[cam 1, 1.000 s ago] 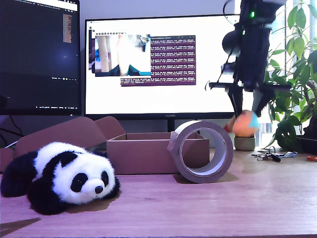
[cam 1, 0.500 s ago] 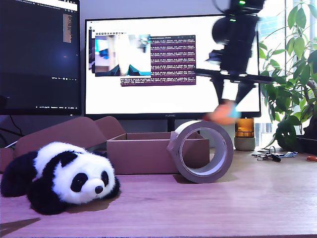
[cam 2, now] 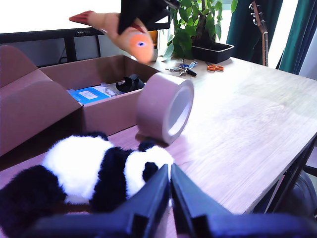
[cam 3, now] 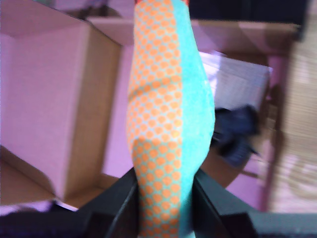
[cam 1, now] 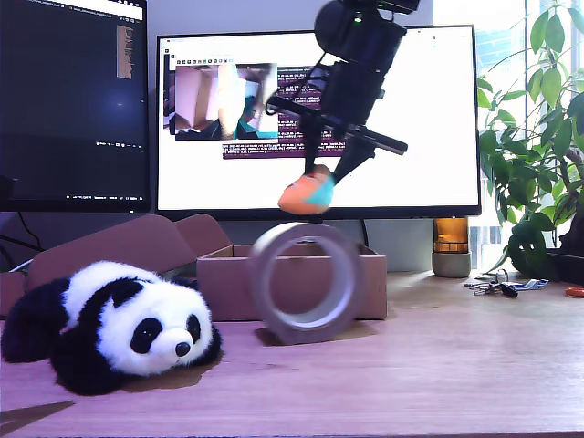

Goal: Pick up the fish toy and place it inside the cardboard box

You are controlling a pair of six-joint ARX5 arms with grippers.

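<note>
While the panda plush [cam 1: 114, 324] lies on the wooden desk [cam 1: 438, 365] toward the exterior view's left, my second gripper [cam 1: 321, 175] hangs tilted above the cardboard box [cam 1: 274, 278], clamped on the fish toy [cam 1: 307, 194], and my first gripper [cam 2: 170, 186] sits closed by the panda.

The tape roll [cam 1: 306, 283] hides the middle of the box [cam 1: 228, 283] front in the exterior view. The second wrist view is blurred; the fish [cam 3: 168, 119] runs off its edges. A dark item [cam 3: 235, 131] inside the box, possibly a strap, unreadable.
</note>
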